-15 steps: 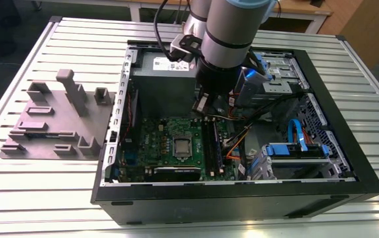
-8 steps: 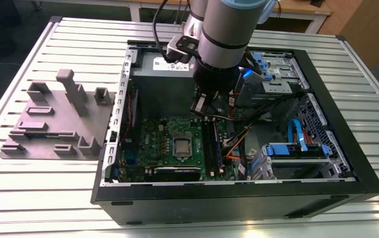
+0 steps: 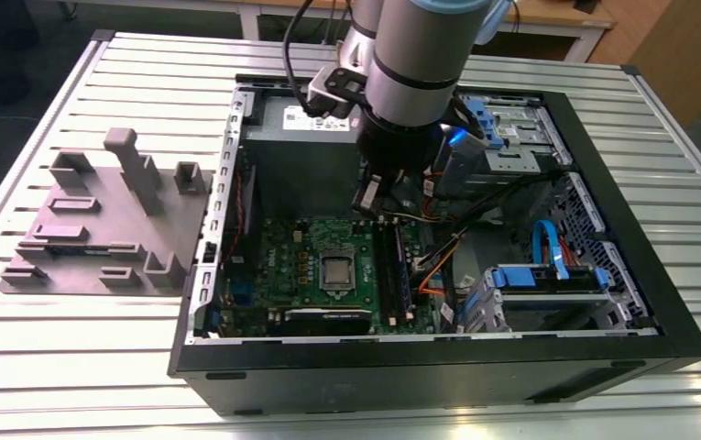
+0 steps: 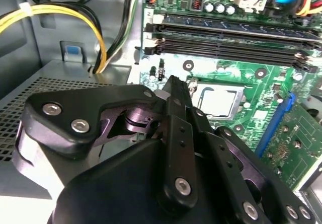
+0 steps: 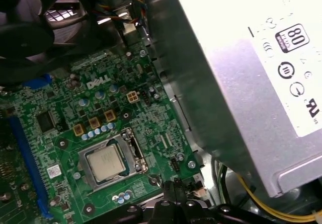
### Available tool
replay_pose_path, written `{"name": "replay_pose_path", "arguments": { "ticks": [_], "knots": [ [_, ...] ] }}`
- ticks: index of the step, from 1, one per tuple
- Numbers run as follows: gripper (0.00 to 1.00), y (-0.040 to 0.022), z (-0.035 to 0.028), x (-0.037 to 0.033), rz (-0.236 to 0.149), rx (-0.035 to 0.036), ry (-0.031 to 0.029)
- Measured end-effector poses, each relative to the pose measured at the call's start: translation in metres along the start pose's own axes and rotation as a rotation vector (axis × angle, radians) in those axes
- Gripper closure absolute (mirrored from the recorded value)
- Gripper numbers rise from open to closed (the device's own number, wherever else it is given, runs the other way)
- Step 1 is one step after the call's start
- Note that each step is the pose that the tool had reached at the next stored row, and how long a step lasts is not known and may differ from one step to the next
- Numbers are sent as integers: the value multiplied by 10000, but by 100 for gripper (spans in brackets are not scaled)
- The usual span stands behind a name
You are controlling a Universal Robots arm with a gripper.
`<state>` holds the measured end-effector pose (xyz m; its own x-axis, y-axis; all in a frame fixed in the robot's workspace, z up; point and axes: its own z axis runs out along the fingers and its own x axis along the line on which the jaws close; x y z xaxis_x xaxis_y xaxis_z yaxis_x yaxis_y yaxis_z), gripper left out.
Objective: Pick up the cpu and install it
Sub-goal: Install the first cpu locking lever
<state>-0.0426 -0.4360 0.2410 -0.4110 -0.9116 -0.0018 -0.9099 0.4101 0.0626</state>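
case (image 3: 643, 302): open PC tower lying on its side on the slatted counter (image 3: 69, 357), interior facing up.
board (image 3: 313, 266): green motherboard flat in the case's left half; RAM slots (image 4: 231, 38) run along one side of the socket.
cpu (image 5: 106, 162): seated in the socket frame mid-board, silvery top showing; also seen at (image 4: 217, 102) and (image 3: 336, 270).
psu (image 5: 251, 83): grey box at the far end of the case, yellow wires (image 4: 60, 12) trailing from it.
drive bay (image 3: 546, 280): right side of the case, blue tabs and blue cable.
claw (image 4: 173, 83): fingers pinched together, holding nothing, hovering over the board just beside the socket, not touching the cpu.
grey block (image 3: 105, 229): fixture on the counter left of the case.
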Motion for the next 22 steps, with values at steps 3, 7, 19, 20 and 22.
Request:
{"name": "replay_pose_path", "arguments": {
  "ticks": [3, 7, 19, 20, 22],
  "knots": [
    [90, 1, -1, 18, 4, 31, 71],
    [90, -3, -1, 46, 5, 42, 94],
    [90, -19, -2, 127, -32, 45, 101],
    [90, -19, -2, 127, -32, 45, 101],
    [90, -19, -2, 127, -32, 44, 102]
  ]
}}
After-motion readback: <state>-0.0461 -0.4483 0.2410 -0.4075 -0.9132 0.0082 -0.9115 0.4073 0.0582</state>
